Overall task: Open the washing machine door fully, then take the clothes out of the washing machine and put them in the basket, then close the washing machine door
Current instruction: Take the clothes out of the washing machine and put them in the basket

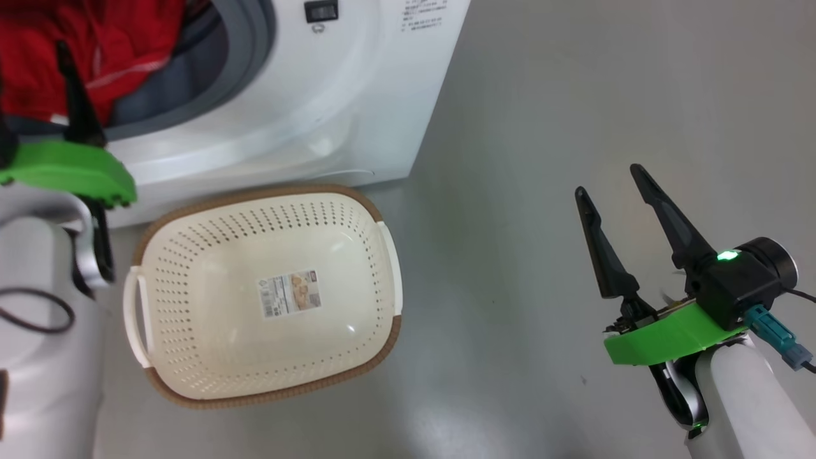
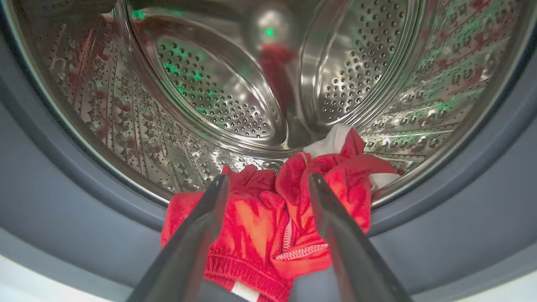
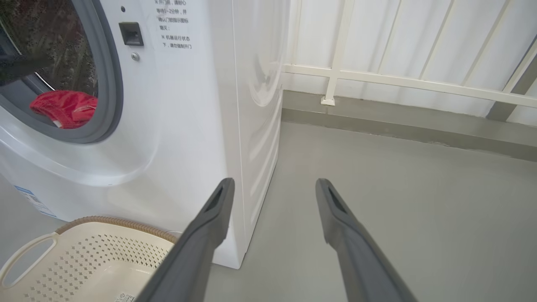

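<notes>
The left gripper [image 2: 267, 178] reached into the mouth of the washing machine [image 1: 306, 115], its fingers [image 2: 197, 235] spread wide and released, with the clothes [image 2: 260, 226] lying beneath them; whether the tips touched the cloth could not be told. The clothes, mostly red with a bit of white, sat in a heap at the front of the steel drum [image 2: 218, 92] and spilled over the grey rubber ring [image 2: 63, 201]. The basket [image 1: 191, 268] stood on the floor [image 1: 542, 127] just in front of the machine, holding no clothes. The right gripper [image 1: 607, 179] hung over bare floor well apart from the basket, fingers released and grasping nothing.
</notes>
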Controlling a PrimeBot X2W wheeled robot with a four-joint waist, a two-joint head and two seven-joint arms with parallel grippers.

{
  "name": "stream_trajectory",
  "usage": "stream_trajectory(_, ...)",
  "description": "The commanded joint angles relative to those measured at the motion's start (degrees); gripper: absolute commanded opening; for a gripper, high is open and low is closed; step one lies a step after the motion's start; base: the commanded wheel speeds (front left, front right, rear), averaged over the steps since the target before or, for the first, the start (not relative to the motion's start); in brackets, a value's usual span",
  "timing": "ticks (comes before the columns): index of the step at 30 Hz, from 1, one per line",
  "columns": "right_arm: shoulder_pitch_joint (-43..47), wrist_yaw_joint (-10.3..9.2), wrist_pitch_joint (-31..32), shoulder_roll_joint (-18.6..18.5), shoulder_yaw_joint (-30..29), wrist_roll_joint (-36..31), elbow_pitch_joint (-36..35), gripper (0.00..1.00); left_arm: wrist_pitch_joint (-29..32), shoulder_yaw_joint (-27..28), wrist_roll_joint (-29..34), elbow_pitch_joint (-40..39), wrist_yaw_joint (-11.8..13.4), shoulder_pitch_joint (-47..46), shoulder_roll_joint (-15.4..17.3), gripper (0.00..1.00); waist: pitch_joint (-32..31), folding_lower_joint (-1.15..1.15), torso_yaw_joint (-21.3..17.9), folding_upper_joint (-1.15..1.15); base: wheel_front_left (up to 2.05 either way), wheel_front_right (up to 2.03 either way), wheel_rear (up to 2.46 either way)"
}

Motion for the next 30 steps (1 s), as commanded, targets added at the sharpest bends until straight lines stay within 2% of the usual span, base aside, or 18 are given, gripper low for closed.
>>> stream_trajectory(1, -1.1, 0.26, -0.4, -0.3, 1.6, 0.7, -1.0, 1.00, 0.7, 1.1, 1.4, 0.8, 0.9, -2.9, 3.4, 1.00, 2.0, 0.00, -1.1, 0.00, 0.00, 0.00, 0.00)
stream_trajectory(6, -1.9, 0.26, -0.4, -0.4, 2.2, 0.9, -0.6, 1.00, 4.2, -0.5, 4.3, 5.9, 3.4, -7.3, 5.9, 1.00, 3.5, 0.00, -1.8, 0.00, 0.00, 0.00, 0.00)
stream_trajectory(9, -2.1, 0.26, -0.4, -0.3, 2.5, 1.0, -0.4, 1.00, 7.4, -1.2, 5.3, 8.7, 4.0, -9.7, 7.5, 1.00, 4.2, 0.00, -2.2, 0.00, 0.00, 0.00, 0.00)
stream_trajectory(17, -2.6, 0.26, -0.4, 0.3, 3.5, 1.1, 0.3, 1.00, 16.9, -3.3, 7.1, 13.8, 4.7, -13.1, 9.6, 1.00, 4.8, 0.00, -3.1, 0.00, 0.00, 0.00, 0.00)
stream_trajectory(26, -3.1, 0.26, -0.4, 1.3, 4.8, 1.7, 1.3, 1.00, 26.4, -4.7, 7.6, 15.0, 4.3, -14.4, 12.6, 1.00, 5.8, 0.00, -4.5, 0.00, 0.00, 0.00, 0.00)
stream_trajectory(30, -3.5, 0.26, -0.4, 1.6, 5.3, 2.0, 1.6, 1.00, 28.2, -5.2, 8.0, 15.3, 3.9, -14.2, 14.4, 1.00, 6.4, 0.00, -5.3, 0.00, 0.00, 0.00, 0.00)
